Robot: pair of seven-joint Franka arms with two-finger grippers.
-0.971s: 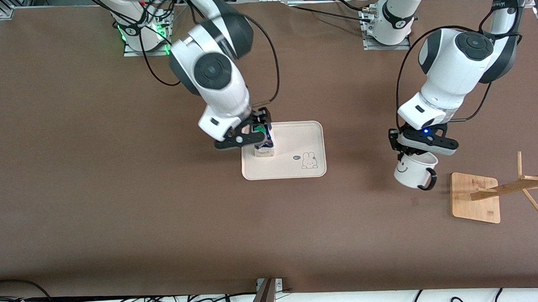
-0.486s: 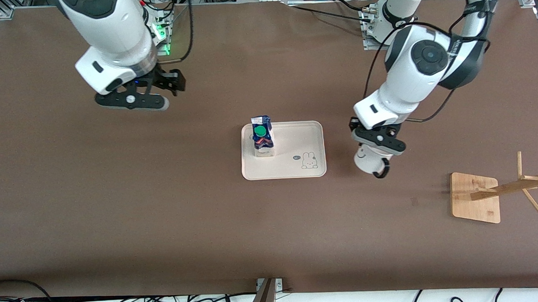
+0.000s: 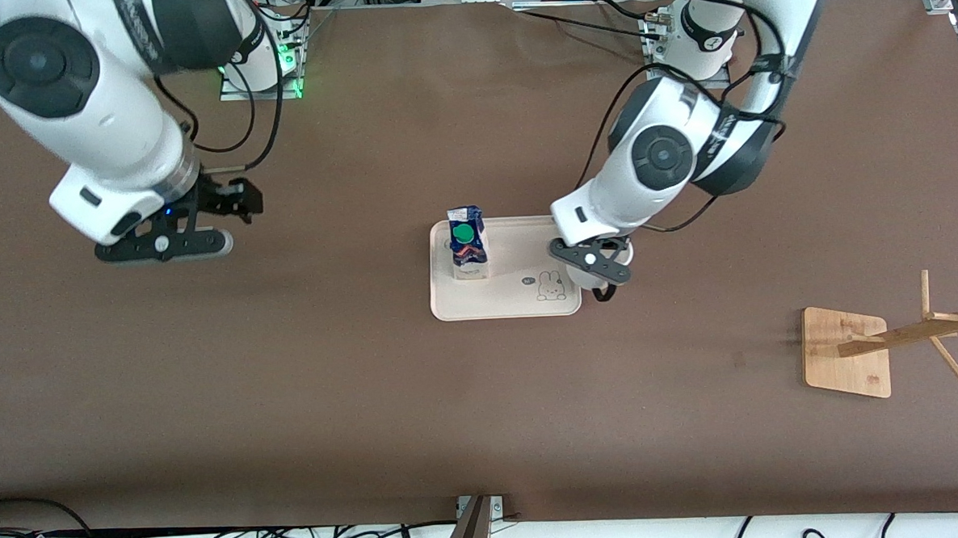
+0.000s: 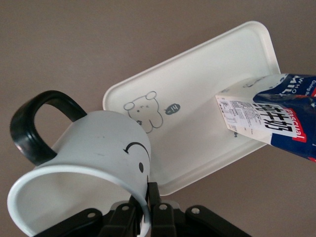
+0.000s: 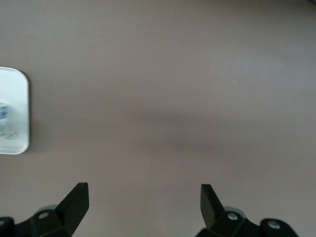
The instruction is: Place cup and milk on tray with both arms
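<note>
Front view. The left arm reaches from its base down toward the middle of the surface (image 3: 372,403), its forearm angled toward the tray (image 3: 505,304). The left gripper (image 3: 594,264) hangs over the tray's edge at the left arm's end, beside the rabbit drawing (image 3: 551,286). Its jaws are closed on the cup (image 3: 583,276), which shows only in part under the gripper, the black handle pointing toward the camera. The milk (image 3: 468,249) stands upright on the tray, at the right arm's end of it, green cap (image 3: 463,234) up. The right arm is bent over its own end of the surface; the right gripper (image 3: 202,224) is over bare surface, well apart from the tray, and carries nothing. A bamboo rack (image 3: 870,347) stands near the left arm's end, well apart from the tray.

Left wrist view. The left gripper (image 4: 147,207) pinches the cup's (image 4: 94,168) wall at the rim, one finger inside and one outside. The cup is tilted, mouth toward the camera, smiley face on its side, the handle (image 4: 37,126) sticking out away from the tray. It is over the tray's (image 4: 197,98) corner with the rabbit drawing (image 4: 143,109); whether it touches the tray cannot be told. The milk (image 4: 276,116) stands near the tray's other end.

Right wrist view. The right gripper (image 5: 143,200) has its jaws spread wide with nothing between them, over bare surface (image 5: 173,98). One end of the tray (image 5: 15,113) shows at the picture's edge.
</note>
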